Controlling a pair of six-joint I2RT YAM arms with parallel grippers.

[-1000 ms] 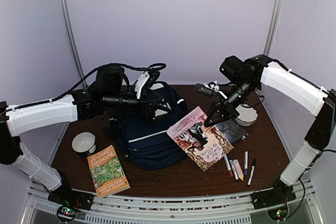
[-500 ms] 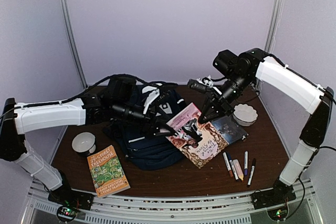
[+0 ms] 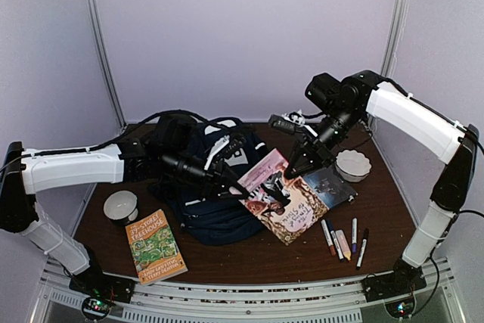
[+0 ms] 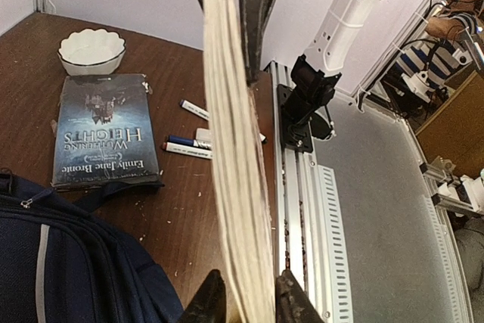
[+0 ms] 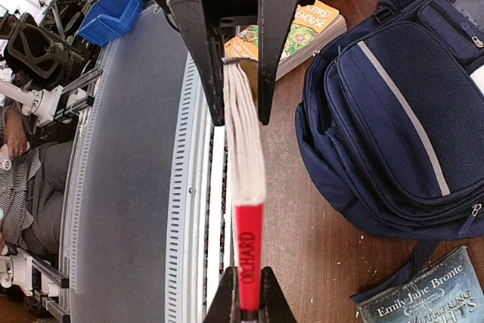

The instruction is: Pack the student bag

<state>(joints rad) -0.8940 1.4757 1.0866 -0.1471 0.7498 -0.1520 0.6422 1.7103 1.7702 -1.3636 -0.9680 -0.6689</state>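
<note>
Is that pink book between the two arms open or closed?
Closed: the pink book shows its pages packed flat together, edge-on, in both wrist views, with no spread.

Both my arms reach inward, right jaws clamped, left jaws still closing.
My left arm [image 3: 72,168] stretches level to the right and my right arm [image 3: 412,115] bends down and left; the right jaws pinch one edge of a book [image 3: 291,206], the left jaws are closing around the opposite edge.

I see my right pincer [image 3: 290,174] gripping the tilted pink book [image 3: 293,208] and my left pincer about to grip it, just beside the student bag [image 3: 214,218].
</note>
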